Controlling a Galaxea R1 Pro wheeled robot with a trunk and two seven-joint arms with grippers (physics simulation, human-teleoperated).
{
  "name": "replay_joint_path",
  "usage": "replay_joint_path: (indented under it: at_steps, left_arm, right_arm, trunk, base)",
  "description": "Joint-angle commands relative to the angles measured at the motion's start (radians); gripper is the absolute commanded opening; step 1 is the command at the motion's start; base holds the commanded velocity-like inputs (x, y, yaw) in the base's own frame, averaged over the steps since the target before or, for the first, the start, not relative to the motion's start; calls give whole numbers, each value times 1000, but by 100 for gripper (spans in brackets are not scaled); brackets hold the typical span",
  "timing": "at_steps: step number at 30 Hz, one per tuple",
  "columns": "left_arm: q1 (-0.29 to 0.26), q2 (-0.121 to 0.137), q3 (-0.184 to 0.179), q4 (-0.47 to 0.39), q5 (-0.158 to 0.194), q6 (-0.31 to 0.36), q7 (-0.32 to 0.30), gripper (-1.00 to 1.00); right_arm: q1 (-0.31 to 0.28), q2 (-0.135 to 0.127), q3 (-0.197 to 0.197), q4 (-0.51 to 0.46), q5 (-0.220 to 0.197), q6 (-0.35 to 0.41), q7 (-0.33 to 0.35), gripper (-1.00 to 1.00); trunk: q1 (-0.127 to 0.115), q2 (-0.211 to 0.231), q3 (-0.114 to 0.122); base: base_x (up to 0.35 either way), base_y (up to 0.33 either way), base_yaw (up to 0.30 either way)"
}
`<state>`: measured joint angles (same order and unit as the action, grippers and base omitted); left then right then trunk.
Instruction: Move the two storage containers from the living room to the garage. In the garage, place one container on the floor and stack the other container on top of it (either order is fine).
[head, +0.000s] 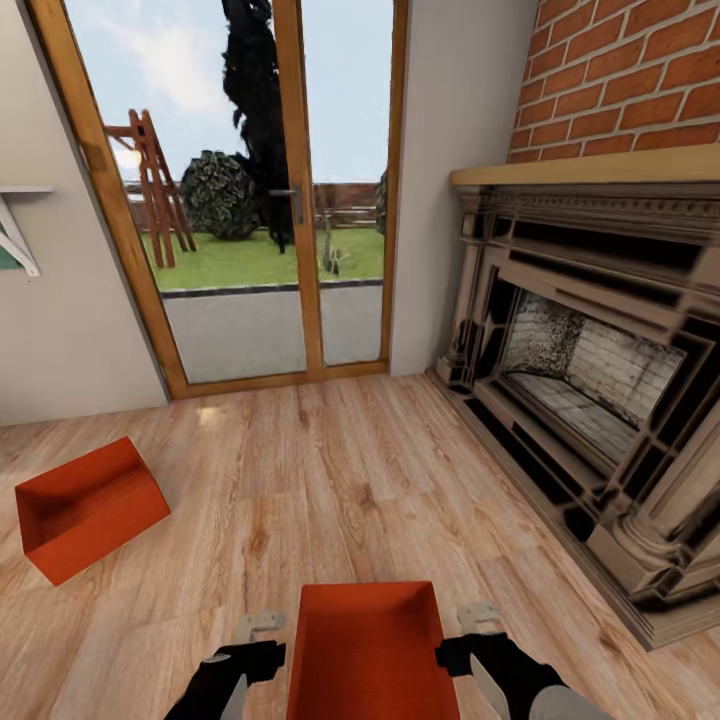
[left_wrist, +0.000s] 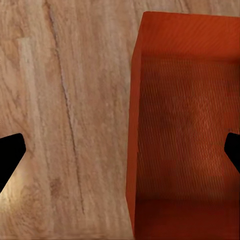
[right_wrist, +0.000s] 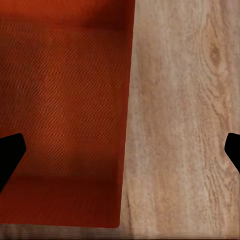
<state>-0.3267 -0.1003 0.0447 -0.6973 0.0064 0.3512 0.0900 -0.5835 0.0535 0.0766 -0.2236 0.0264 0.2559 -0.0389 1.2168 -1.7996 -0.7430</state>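
I am in the living room, on its light wood-plank flooring (head: 340, 470). One red-orange storage container (head: 368, 655) sits just in front of me between my arms. My left gripper (head: 272, 640) is open and straddles this bin's left wall (left_wrist: 134, 130), one fingertip (left_wrist: 10, 155) over the planks and the other over the bin's inside. My right gripper (head: 462, 635) is open too, straddling the opposite wall (right_wrist: 127, 110). The second storage container (head: 88, 505) lies tilted on the planks at the left. The garage and its floor are out of view.
A dark stone fireplace (head: 590, 390) with a brick chimney runs along the right side. A wood-framed glass door (head: 270, 200) to the garden stands ahead. A white shelf bracket (head: 18, 235) hangs on the left wall. Open planks lie between the bins and the door.
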Motion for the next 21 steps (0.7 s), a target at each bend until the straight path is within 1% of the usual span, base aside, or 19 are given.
replay_joint_path:
  at_steps: [1,7,9,11,13,14,15,18,21]
  left_arm:
    - [-2,-1,3,-5,1,15,2,100]
    - [-8,-1,3,-48,1,47,4,100]
    - [-10,-4,3,-48,1,52,4,100]
    - [-23,-8,3,-20,0,67,5,100]
    - [-47,-10,3,18,-1,77,5,100]
    - [-83,-11,3,69,-1,84,5,100]
    - [-170,-10,3,198,-1,89,5,100]
    - [-225,-9,4,276,-1,86,5,100]
    - [-256,-8,5,314,1,59,3,100]
  right_arm:
    - [-1,0,8,-2,3,9,-4,100]
    - [-5,1,8,-2,2,16,-5,100]
    - [-5,2,8,-2,2,16,-5,100]
    - [-5,2,8,-2,2,17,-6,100]
    - [-5,2,8,-2,2,17,-6,100]
    - [-5,2,8,-2,2,17,-6,100]
    - [-6,2,8,-2,2,17,-6,100]
    - [-6,2,8,-2,2,17,-6,100]
    - [-6,2,8,-2,2,17,-6,100]
  trunk:
    - [0,0,-1]
    - [0,0,-1]
    - [0,0,-1]
    - [0,0,-1]
    - [0,0,-1]
    - [0,0,-1]
    - [0,0,-1]
    - [0,0,-1]
    - [0,0,-1]
  base:
    - [0,0,0]
    - [0,0,0]
    - [0,0,0]
    - [0,0,0]
    - [0,0,0]
    - [0,0,0]
    - [0,0,0]
    - [0,0,0]
    - [0,0,0]
